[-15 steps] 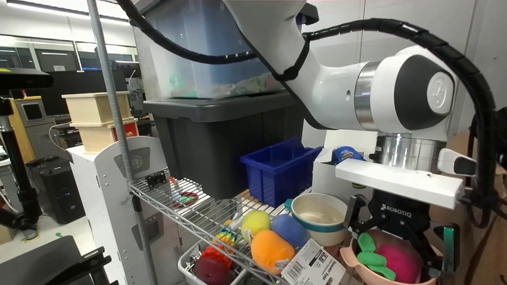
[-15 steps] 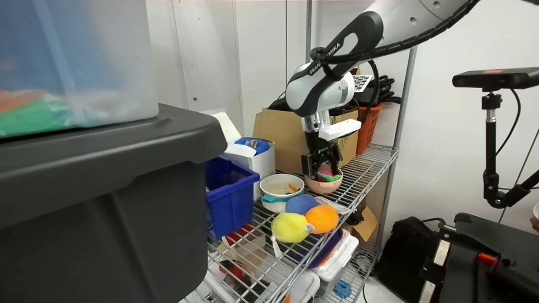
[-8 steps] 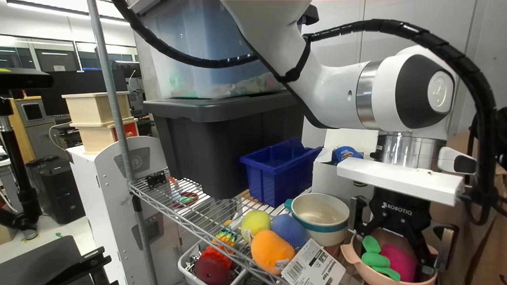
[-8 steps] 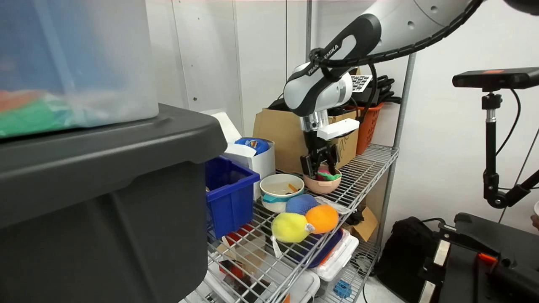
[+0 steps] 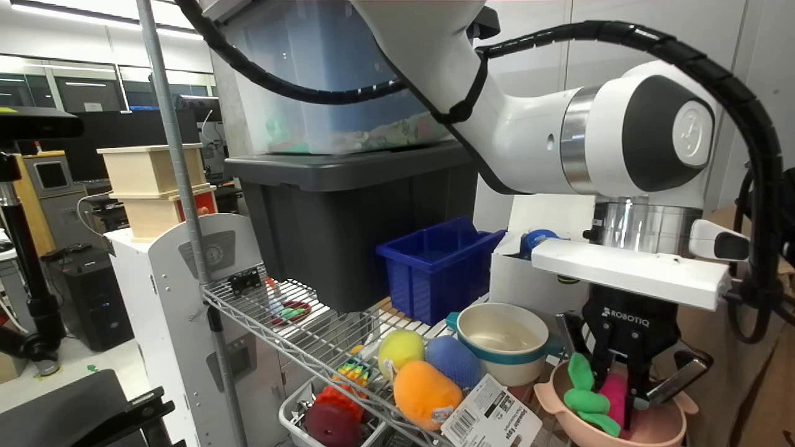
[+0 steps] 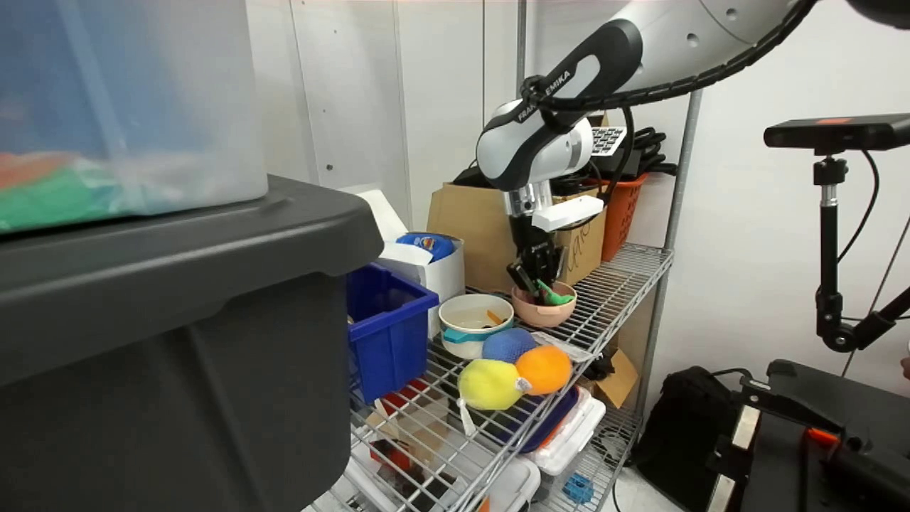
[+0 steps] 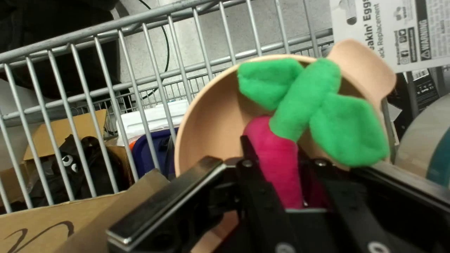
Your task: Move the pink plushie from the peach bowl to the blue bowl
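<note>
Pink toy (image 7: 291,126) is pinched by the fingers (image 5: 635,366) in the peach bowl (image 7: 207,130). Grabbing looks done; carrying to the blue bowl isn't.

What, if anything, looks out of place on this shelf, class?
A printed card lies between the orange toy and the peach bowl; it looks odd, like packaging left behind. I see no spill.

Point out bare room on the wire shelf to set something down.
Free: the shelf between peach bowl and orange basket, and between dark tote and yellow toy. Crowded: around the orange toy, blue toy and cream bowl, and inside the peach bowl, where the gripper has the pink plushie between its fingers.
</note>
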Robot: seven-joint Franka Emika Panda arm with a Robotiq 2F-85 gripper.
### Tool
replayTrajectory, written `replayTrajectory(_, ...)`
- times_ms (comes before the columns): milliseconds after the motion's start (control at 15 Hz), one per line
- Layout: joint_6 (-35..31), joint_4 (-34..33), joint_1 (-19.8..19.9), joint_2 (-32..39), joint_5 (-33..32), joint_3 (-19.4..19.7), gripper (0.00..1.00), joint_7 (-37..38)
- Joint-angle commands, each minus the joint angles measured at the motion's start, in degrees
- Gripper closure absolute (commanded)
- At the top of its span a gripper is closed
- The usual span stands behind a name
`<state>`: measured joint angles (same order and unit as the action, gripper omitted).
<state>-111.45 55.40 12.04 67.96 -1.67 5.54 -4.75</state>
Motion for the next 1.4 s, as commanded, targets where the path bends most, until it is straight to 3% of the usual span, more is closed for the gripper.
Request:
replayTrajectory(0, 1.7, -1.6, 0.0, -0.3, 0.5, -0.6, 0.99, -0.3)
replayTrajectory(867, 0.9, 2.1, -0.4, -7.7, 0.3, -1.6, 0.97, -2.2)
replayTrajectory(1333, 0.1, 9.1, -2.0, -15.7, 0.0, -1.3, 0.97, -0.9)
